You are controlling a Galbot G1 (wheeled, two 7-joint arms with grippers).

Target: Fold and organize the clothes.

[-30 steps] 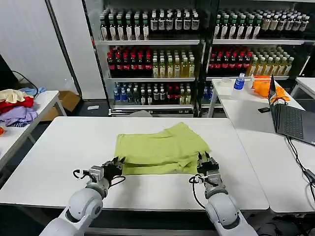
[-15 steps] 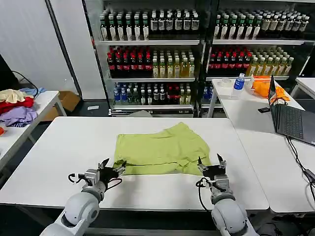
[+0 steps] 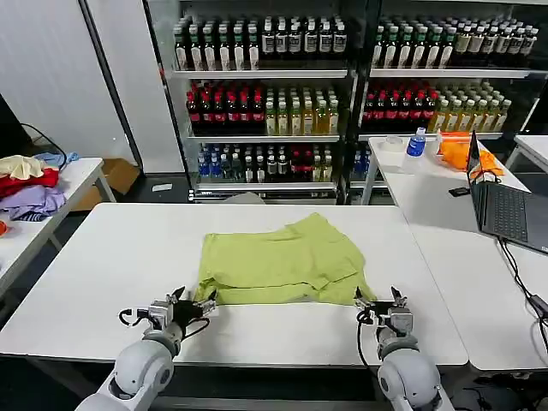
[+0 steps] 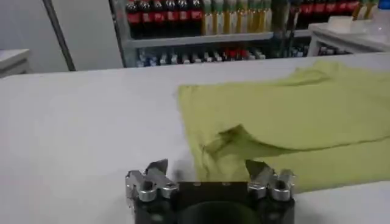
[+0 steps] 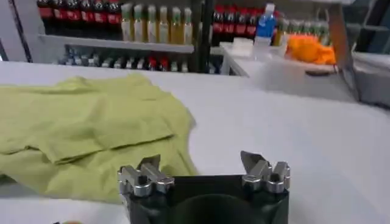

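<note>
Both grippers (image 3: pixel 197 306) (image 3: pixel 382 298) pulled back, fingers open, T-shirt (image 3: pixel 282 261) ahead, untouched

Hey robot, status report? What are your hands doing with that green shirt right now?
Left hand and right hand open, empty, at near table edge. Lime T-shirt folded, flat on white table. Nothing in the way.

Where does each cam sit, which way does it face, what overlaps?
Head: high on the robot, looking forward and down at the white table; left gripper and right gripper show, both open.
Left wrist: low behind the left gripper, facing the lime T-shirt.
Right wrist: low behind the right gripper, facing the same shirt.
Shared: shirt, table, drinks shelves.
</note>
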